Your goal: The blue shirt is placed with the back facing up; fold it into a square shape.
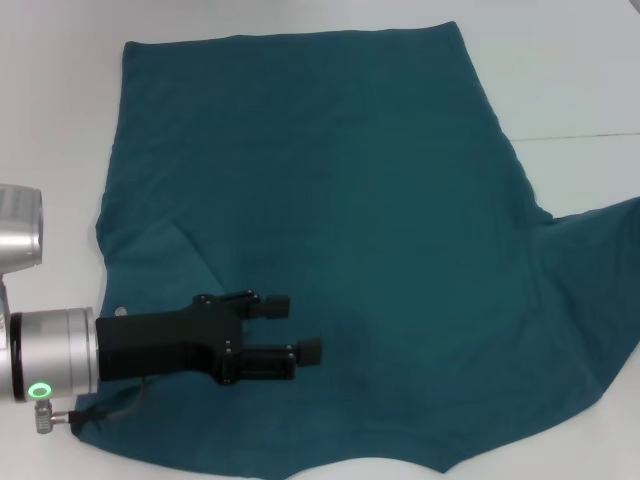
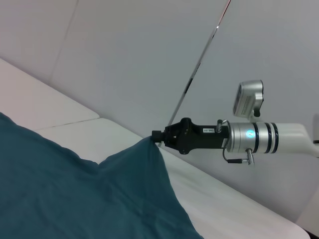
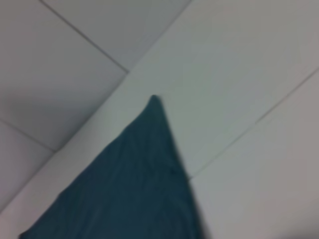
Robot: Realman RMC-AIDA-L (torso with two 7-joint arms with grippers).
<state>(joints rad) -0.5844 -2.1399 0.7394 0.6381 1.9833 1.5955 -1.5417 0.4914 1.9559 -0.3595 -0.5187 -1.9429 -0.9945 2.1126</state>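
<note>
Your left jaws stand apart with nothing between them; the left gripper [image 1: 296, 326] hovers over the near-left part of the blue shirt [image 1: 340, 230], its two black fingers [image 1: 270, 304] pointing across the cloth toward the robot's right; behind them you see the black body and the silver wrist with a green ring light. Your right jaws are pinched on a peak of the blue shirt — in the left wrist view the right gripper [image 2: 158, 136] grips the tip of a raised corner of fabric, and the cloth drapes down from that point in a tent; behind that gripper runs its black body, then a silver wrist with a blue-lit band. In the head view that arm itself is out of the picture, but the shirt's right sleeve rises toward the right edge, off the desk [image 1: 580, 70].

The rest of the shirt lies spread flat on the white desk, plain side up, filling most of the view; a fold runs diagonally near its left edge, beside the left gripper. The right wrist view shows only a pointed corner of the teal fabric against the pale desk.
</note>
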